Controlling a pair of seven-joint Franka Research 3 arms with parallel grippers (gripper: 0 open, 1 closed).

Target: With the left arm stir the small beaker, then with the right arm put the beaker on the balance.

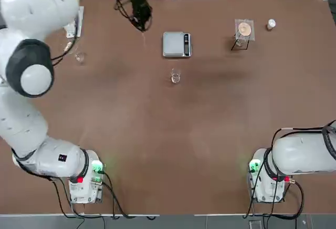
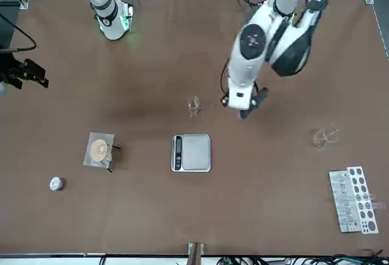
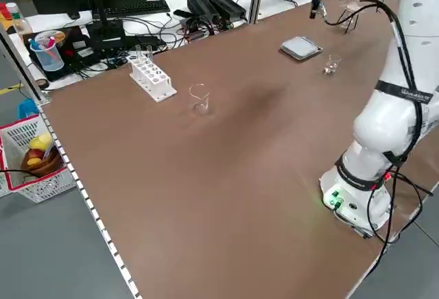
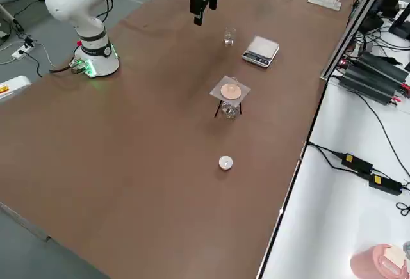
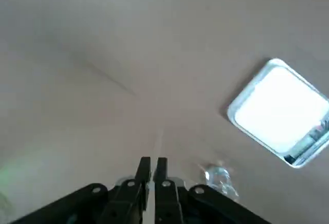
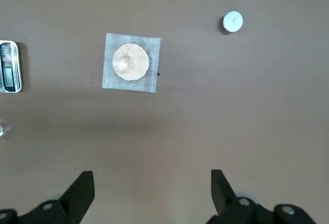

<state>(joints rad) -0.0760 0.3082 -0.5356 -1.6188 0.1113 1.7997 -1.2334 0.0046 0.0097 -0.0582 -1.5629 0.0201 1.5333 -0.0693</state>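
Nearest the overhead camera, the left arm point(image 1: 31, 55) is stretched up the table's left side, its gripper point(image 1: 140, 25) pressed together on a thin rod point(image 5: 158, 144), raised near the far edge beside the scale point(image 1: 177, 44). The small beaker point(image 1: 175, 76) is seen just before the scale, bare tabletop all round. The right gripper point(image 6: 152, 193) is spread apart, parked.

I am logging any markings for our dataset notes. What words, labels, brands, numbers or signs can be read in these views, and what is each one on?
No text reads clearly in any view.
Balance: marks on its black button panel, too small to read.
Left arm: a small dark badge near its base, blurred.
Small beaker: no readable markings.
White test-tube rack: no visible lettering.
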